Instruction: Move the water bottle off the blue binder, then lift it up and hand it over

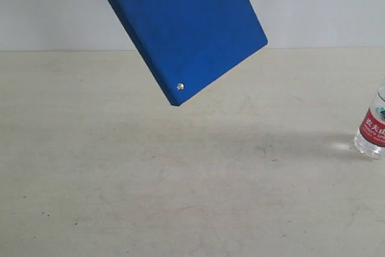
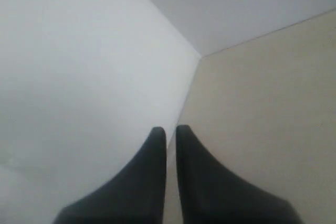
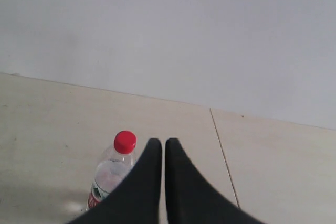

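Blue and stiff, the binder [image 1: 180, 22] hangs tilted above the worktop [image 1: 180, 197], upper left; an edge pinch should suit it. At the right the water bottle [image 1: 372, 127] stands upright, probably light and slippery. The left end effector [image 2: 170, 129] and right end effector [image 3: 159, 142] are closed, empty.

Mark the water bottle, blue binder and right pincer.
water bottle [image 1: 374, 127], exterior view, on its red label.
blue binder [image 1: 180, 22], exterior view, on its cover.
right pincer [image 3: 164, 141], right wrist view, between its fingertips.
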Robot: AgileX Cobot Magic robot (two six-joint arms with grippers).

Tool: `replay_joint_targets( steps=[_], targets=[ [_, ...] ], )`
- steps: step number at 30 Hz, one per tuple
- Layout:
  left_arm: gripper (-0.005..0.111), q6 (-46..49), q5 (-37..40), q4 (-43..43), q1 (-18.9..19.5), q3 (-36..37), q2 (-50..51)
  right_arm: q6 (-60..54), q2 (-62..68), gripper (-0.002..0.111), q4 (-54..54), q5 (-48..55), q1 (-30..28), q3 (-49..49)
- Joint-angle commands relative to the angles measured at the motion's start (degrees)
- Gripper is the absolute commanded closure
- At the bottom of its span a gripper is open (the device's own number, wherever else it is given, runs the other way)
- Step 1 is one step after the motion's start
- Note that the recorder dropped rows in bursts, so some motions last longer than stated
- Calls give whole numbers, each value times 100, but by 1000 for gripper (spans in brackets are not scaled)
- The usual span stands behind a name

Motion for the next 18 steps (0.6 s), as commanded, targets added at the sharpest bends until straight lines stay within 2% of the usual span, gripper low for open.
replay_joint_targets(
  steps=[1,4,7,9,12,16,18],
  targets=[
    [102,-161,-578,-447,713,-68,-483,-13,-53,109,-14,423,2,-3],
    [102,507,-1698,-1687,764,-67,-1259,-13,-53,109,-6,493,2,-3],
    [102,2235,-2449,-3242,764,-67,-2365,-13,-53,109,-6,352,2,-3],
    [102,2993,-2534,-3906,764,-67,-3164,-13,-70,109,-1,161,2,-3],
    [102,3622,-2422,-4598,764,-70,-4291,83,-278,109,195,-481,2,-3],
    [102,3793,-2275,-5279,764,-70,-5719,416,-1008,109,475,-1256,2,-3],
    [102,3793,-1950,-5630,750,-138,-5732,457,-1548,109,543,-1109,2,-3]
  ],
)
